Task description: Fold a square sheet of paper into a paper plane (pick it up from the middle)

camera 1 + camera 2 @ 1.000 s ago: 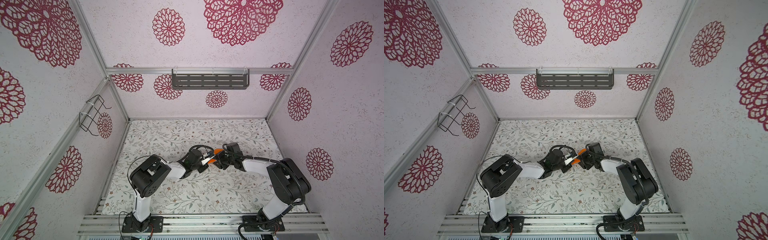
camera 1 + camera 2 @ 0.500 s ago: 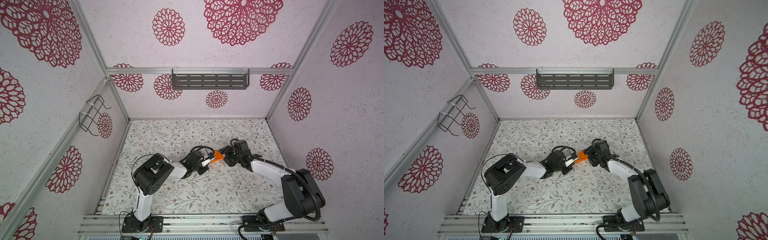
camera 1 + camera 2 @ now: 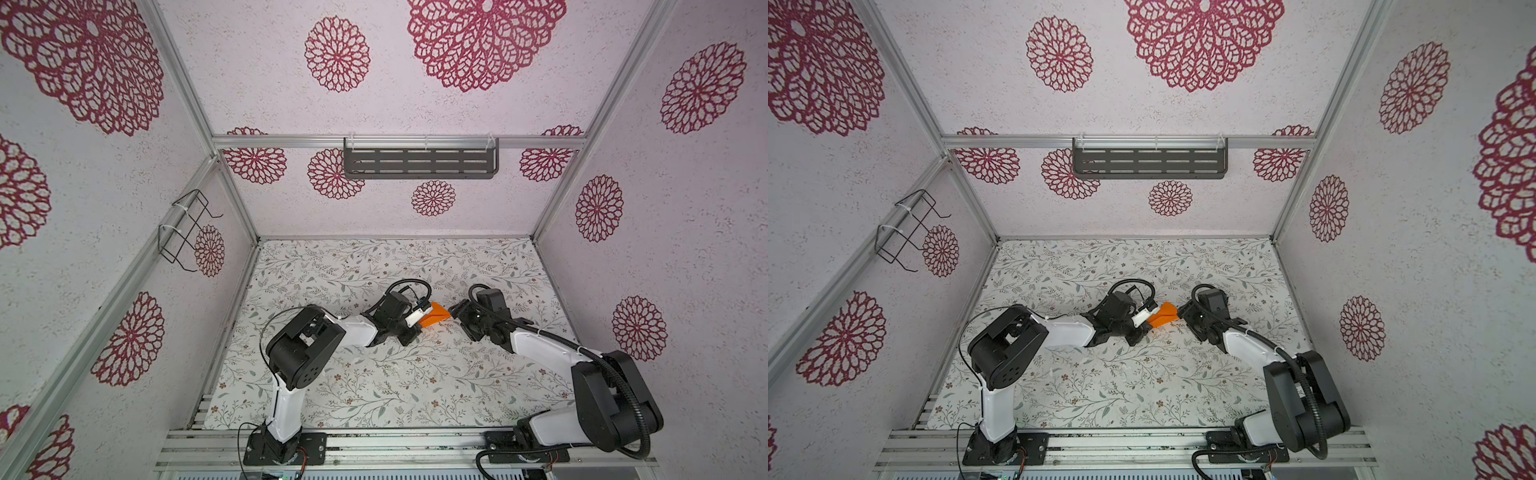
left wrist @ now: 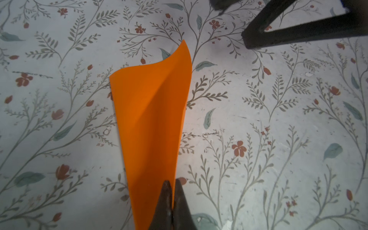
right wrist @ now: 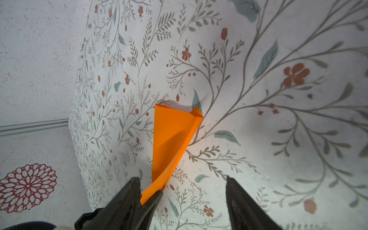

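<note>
The square sheet of paper [image 3: 434, 318] [image 3: 1163, 314] is bright orange and curled into a loose cone above the floral table. My left gripper [image 3: 417, 320] [image 4: 172, 183] is shut on its narrow end, and the wide end [image 4: 151, 99] hangs free. My right gripper [image 3: 455, 311] [image 5: 182, 179] stands open just right of the sheet, with nothing between its fingers. In the right wrist view a corner of the sheet [image 5: 171, 139] shows beside one finger; I cannot tell if it touches. One right finger [image 4: 258, 40] appears in the left wrist view, apart from the sheet. No paper plane is in view.
The floral table cover [image 3: 374, 386] fills the floor between patterned walls. A grey slotted shelf [image 3: 419, 164] hangs on the back wall and a wire rack [image 3: 185, 232] on the left wall. Aluminium rails [image 3: 374, 444] carry both arm bases at the front.
My right gripper has opened, let go of the sheet and drawn back a little to the right, its elbow swinging out and down. The left gripper keeps the sheet in about the same place.
</note>
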